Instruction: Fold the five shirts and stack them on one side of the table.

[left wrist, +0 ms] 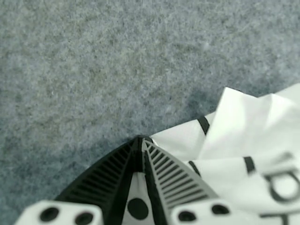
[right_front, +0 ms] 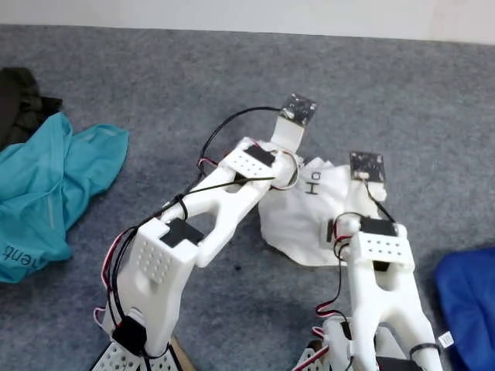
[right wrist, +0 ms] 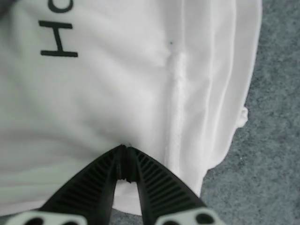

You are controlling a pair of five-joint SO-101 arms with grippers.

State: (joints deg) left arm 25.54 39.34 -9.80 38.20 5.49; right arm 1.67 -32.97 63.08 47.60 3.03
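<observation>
A crumpled white shirt point(right_front: 298, 216) with black lettering lies on the grey felt in the middle, between my two arms. In the left wrist view my left gripper point(left wrist: 140, 139) is shut, its tips pinched at the edge of the white shirt point(left wrist: 243, 154), where a folded corner stands up. My right gripper point(right wrist: 124, 151) is shut and empty, just over the same shirt point(right wrist: 117, 84) near its hemmed edge. A teal shirt point(right_front: 54, 185) lies bunched at the left edge. At the right edge sits a blue shirt point(right_front: 468, 297).
A dark garment point(right_front: 19, 97) sits at the far left behind the teal shirt. Bare grey felt point(right_front: 155, 69) stretches across the back of the table and between the shirts.
</observation>
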